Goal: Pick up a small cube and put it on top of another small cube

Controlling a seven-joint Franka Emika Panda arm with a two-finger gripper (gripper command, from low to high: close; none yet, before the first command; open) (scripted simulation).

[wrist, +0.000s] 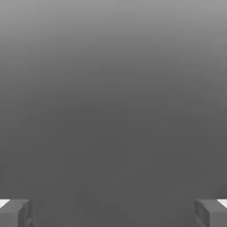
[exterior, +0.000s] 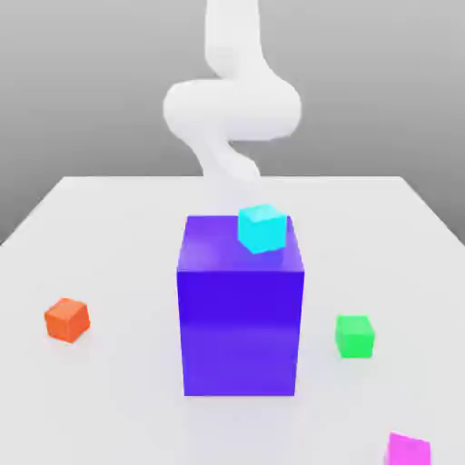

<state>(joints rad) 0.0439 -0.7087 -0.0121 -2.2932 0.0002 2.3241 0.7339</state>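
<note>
A small cyan cube (exterior: 262, 227) rests on the top of a tall blue block (exterior: 240, 318), off its middle towards the exterior view's right. On the table lie a small orange cube (exterior: 67, 320) at the exterior view's left, a small green cube (exterior: 354, 336) at the right, and a small magenta cube (exterior: 406, 450) at the front right edge. My white arm (exterior: 232, 109) rises behind the blue block, its lower end hidden by the block. In the hand view my gripper (wrist: 113, 213) is open, its grey fingertips (wrist: 17, 213) wide apart with nothing between them against plain grey.
The white table (exterior: 118, 236) spreads around the blue block, which stands in the middle as a tall obstacle. The small cubes on the table are well apart from each other and from the block.
</note>
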